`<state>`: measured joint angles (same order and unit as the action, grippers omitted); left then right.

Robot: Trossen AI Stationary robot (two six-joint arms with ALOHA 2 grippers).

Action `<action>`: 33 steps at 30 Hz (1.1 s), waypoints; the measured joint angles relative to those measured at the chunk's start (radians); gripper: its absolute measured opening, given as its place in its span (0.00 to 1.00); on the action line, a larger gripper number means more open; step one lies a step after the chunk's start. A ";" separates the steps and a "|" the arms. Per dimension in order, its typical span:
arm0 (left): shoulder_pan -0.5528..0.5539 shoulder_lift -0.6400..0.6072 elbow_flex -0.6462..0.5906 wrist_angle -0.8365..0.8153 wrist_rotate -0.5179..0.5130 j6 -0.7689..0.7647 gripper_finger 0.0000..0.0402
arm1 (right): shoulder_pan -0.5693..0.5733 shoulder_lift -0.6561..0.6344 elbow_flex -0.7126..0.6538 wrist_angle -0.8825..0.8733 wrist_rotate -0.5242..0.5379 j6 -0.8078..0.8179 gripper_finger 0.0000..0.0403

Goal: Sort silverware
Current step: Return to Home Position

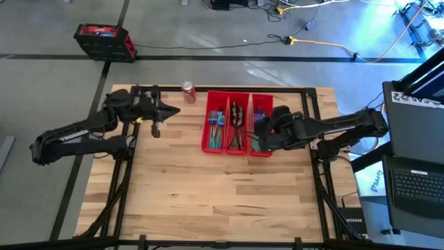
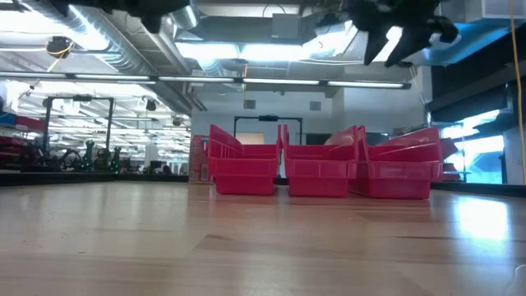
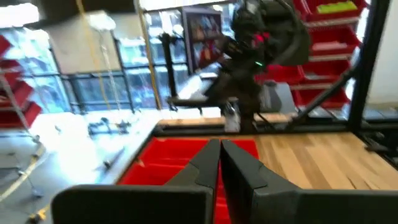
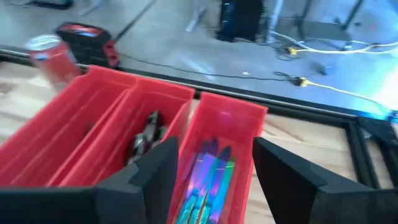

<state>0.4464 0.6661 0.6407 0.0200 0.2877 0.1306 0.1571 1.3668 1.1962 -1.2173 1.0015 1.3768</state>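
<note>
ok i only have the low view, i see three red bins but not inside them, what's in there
observer: all three are loaded: teal-blue pieces in the left bin, dark spoons in the middle bin, iridescent pieces in the right bin.
operator: and where are the claws
observer: right claw is open above the right bin; left claw is shut, near the red soda can.
</note>
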 joint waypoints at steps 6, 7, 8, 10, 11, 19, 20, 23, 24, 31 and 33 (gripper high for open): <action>0.007 -0.107 0.000 -0.183 -0.004 -0.049 0.00 | 0.040 -0.109 -0.086 0.164 -0.018 -0.240 0.39; 0.007 -0.123 0.000 -0.209 -0.006 -0.051 0.00 | 0.038 -0.132 -0.108 0.218 -0.037 -0.303 0.37; 0.007 -0.140 0.000 -0.230 -0.006 -0.050 0.00 | 0.034 -0.154 -0.131 0.282 -0.060 -0.363 0.35; 0.005 -0.162 0.000 -0.252 -0.004 -0.057 0.00 | 0.030 -0.199 -0.185 0.407 -0.113 -0.478 0.30; 0.005 -0.172 0.000 -0.257 -0.003 -0.070 0.00 | 0.029 -0.219 -0.215 0.466 -0.148 -0.529 0.27; 0.005 -0.228 0.000 -0.378 0.050 -0.113 0.00 | -0.015 -0.405 -0.444 0.738 -0.316 -0.713 0.02; 0.005 -0.233 0.000 -0.385 0.050 -0.105 0.00 | -0.015 -0.432 -0.466 0.770 -0.340 -0.740 0.02; 0.005 -0.253 -0.012 -0.399 0.052 -0.067 0.00 | -0.013 -0.514 -0.530 0.864 -0.441 -0.824 0.00; 0.005 -0.263 -0.025 -0.395 0.052 -0.059 0.00 | -0.013 -0.541 -0.556 0.896 -0.471 -0.848 0.00; 0.005 -0.332 -0.194 -0.228 0.050 -0.121 0.00 | -0.013 -0.702 -0.732 1.106 -0.610 -1.062 0.00; 0.005 -0.351 -0.241 -0.173 0.050 -0.150 0.00 | -0.014 -0.738 -0.779 1.150 -0.634 -1.087 0.00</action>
<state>0.4515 0.3150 0.4001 -0.1534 0.3374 -0.0192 0.1432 0.6288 0.4168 -0.0673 0.3679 0.2900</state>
